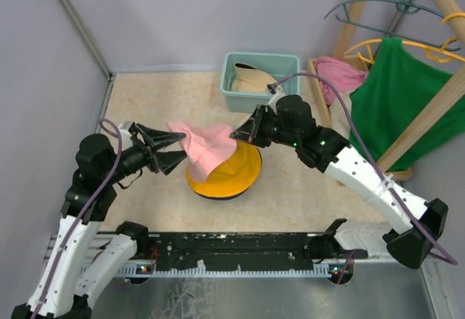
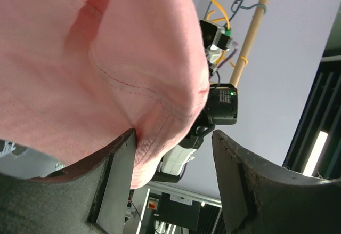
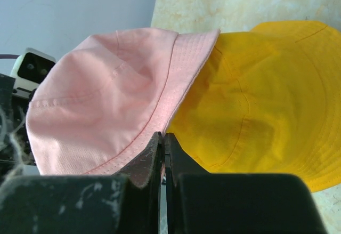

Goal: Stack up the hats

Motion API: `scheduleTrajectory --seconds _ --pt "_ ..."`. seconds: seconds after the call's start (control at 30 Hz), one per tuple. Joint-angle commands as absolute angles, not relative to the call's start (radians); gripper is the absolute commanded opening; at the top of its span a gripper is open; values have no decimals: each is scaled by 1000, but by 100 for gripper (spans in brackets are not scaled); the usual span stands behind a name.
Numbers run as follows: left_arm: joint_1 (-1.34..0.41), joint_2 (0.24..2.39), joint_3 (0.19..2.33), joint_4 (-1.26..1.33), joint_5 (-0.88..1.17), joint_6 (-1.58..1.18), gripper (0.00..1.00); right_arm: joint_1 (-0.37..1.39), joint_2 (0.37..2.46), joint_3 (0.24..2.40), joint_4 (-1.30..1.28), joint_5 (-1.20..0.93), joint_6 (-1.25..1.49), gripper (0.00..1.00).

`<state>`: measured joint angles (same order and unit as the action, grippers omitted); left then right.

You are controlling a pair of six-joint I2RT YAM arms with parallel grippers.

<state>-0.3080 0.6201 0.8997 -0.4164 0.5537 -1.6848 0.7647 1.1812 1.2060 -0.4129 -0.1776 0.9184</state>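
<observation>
The pink hat (image 1: 207, 144) hangs in the air above the yellow-orange hat (image 1: 229, 175), which lies on the table with a thin navy blue rim (image 1: 205, 195) showing under it. My right gripper (image 1: 243, 134) is shut on the pink hat's brim (image 3: 106, 106), its tips (image 3: 164, 138) pinched together beside the yellow-orange hat (image 3: 266, 101). My left gripper (image 1: 171, 150) is open at the pink hat's left edge. In the left wrist view the pink fabric (image 2: 96, 58) rests against one finger (image 2: 120, 180) of my left gripper (image 2: 173, 154). The beige hat (image 1: 254, 79) lies in the teal bin.
A teal bin (image 1: 287, 61) stands at the back. A wooden rack at the right carries a brimless pink cloth (image 1: 338, 72), a green sleeveless shirt (image 1: 407, 94) and hangers. Grey walls close in the left and back sides.
</observation>
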Motion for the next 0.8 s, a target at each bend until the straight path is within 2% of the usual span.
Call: scheduleTrajectory --seconds 0.0,0.17,0.5,0.77 --pt "-311 614 879 -501 582 -1688 65 774 1165 1225 -395 -177 891 0" --pt "-311 583 817 -483 578 -1694 65 766 1120 1194 -457 -104 830 0" --pt "-311 632 793 -405 589 -1648 65 621 1026 1059 -444 -75 790 0" --pt "-311 593 746 -442 541 -1602 65 575 1059 933 -284 -137 857 0"
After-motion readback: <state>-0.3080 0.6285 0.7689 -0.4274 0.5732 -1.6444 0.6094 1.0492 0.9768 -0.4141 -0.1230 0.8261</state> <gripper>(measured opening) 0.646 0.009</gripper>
